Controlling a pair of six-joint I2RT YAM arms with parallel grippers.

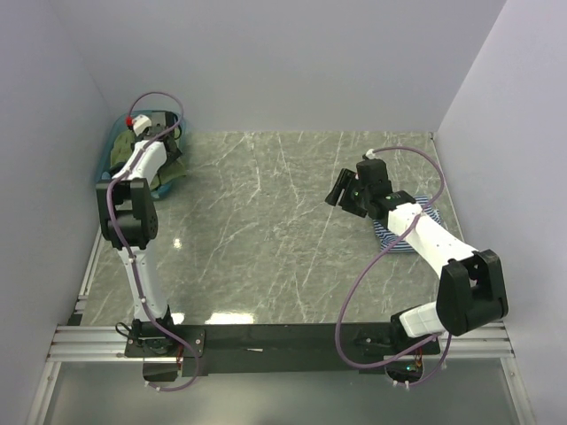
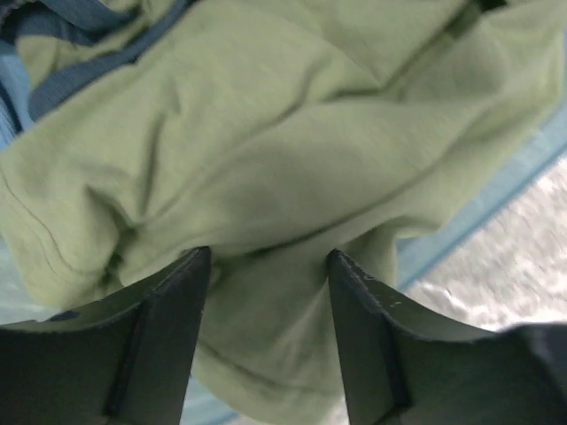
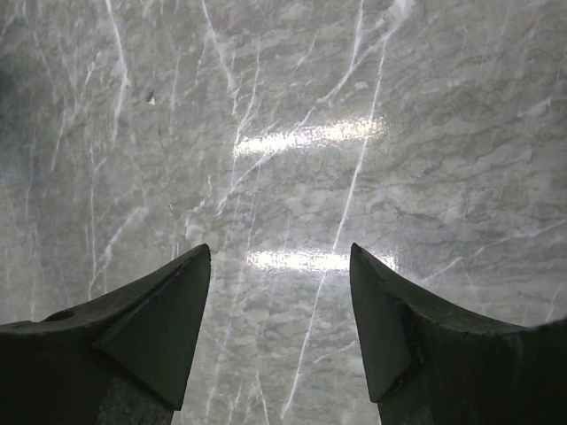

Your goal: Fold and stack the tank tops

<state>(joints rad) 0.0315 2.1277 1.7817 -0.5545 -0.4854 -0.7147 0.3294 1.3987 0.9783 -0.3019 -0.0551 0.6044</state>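
**A:** Your left end effector [image 2: 268,266] is over the olive tank top [image 2: 266,133] with its fingers spread. Cloth bulges up between them, but nothing is pinched yet.

**B:** Where's the shirt sitting?

**A:** It's bunched in the basin [image 2: 483,208] at the far left corner of the tabletop [image 1: 266,221], and a fold spills over the rim.

**B:** How will it handle?

**A:** I'd say light, limp and stretchy. It'll sag and trail when you lift it, and nothing will hold its shape. If you bite into the middle of that heap, you'll likely get several layers at once. Go for an edge instead. The dark trim [image 2: 80,75] at the top looks firmer.

**B:** And your other side?

**A:** Your right end effector [image 3: 281,257] is empty, fingers apart over bare tabletop. The striped tank top [image 1: 390,237] lies beneath that arm, near the right edge.
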